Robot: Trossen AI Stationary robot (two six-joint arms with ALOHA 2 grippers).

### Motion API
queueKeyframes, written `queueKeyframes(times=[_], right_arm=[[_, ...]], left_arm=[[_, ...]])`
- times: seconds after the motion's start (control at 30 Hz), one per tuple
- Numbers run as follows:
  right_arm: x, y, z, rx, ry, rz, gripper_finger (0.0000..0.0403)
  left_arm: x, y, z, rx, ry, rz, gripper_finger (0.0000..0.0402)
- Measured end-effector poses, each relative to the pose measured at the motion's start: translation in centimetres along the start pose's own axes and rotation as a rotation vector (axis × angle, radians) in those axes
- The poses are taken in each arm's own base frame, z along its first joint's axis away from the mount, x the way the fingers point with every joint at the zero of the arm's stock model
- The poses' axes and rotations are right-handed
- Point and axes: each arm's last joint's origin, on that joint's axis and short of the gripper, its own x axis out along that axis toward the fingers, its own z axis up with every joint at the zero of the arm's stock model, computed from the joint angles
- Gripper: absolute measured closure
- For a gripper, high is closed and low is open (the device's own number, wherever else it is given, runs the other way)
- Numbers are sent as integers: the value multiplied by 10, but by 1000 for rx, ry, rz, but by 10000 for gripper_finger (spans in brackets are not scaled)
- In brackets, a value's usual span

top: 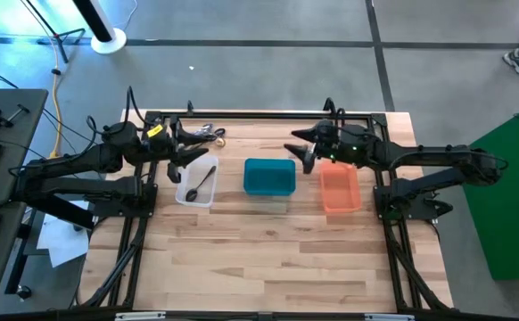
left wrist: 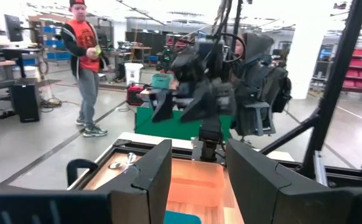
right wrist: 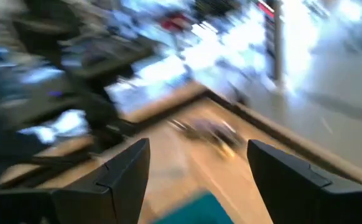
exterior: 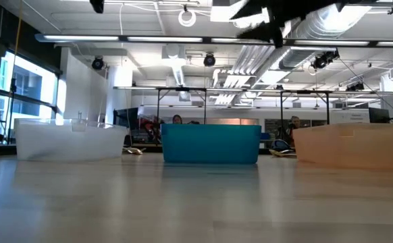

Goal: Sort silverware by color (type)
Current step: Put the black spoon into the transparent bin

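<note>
Parted, both grippers hover above the bins' far edges.

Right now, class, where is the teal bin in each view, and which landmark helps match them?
High view: teal bin, centre of the table, middle of three bins.
Low view: centre.
Left wrist view: a corner between the left jaws.
Right wrist view: a blurred patch between the right jaws.
Landmark: the orange bin beside it.
</note>
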Motion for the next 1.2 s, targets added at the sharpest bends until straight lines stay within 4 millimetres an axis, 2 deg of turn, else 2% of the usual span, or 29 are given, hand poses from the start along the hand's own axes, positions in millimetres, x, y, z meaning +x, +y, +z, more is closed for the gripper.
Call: queueKeyframes(times=[0.17,0.27,0.63,0.73,0.97,1.2], right_arm=[[0,-40,-16,254,236,-191,148],[-3,-65,-23,340,354,-297,148],[-22,-144,-31,505,508,-675,148],[-18,-160,-39,546,565,-715,148],[0,-199,-70,516,775,-739,148],[10,-224,-98,540,919,-759,148]], left_arm=[[0,1,0,26,-2,30,259],[0,1,0,42,-1,30,259],[0,1,0,25,0,29,259],[0,1,0,26,0,29,259],[0,1,0,26,0,29,259],[0,1,0,25,-1,29,259]])
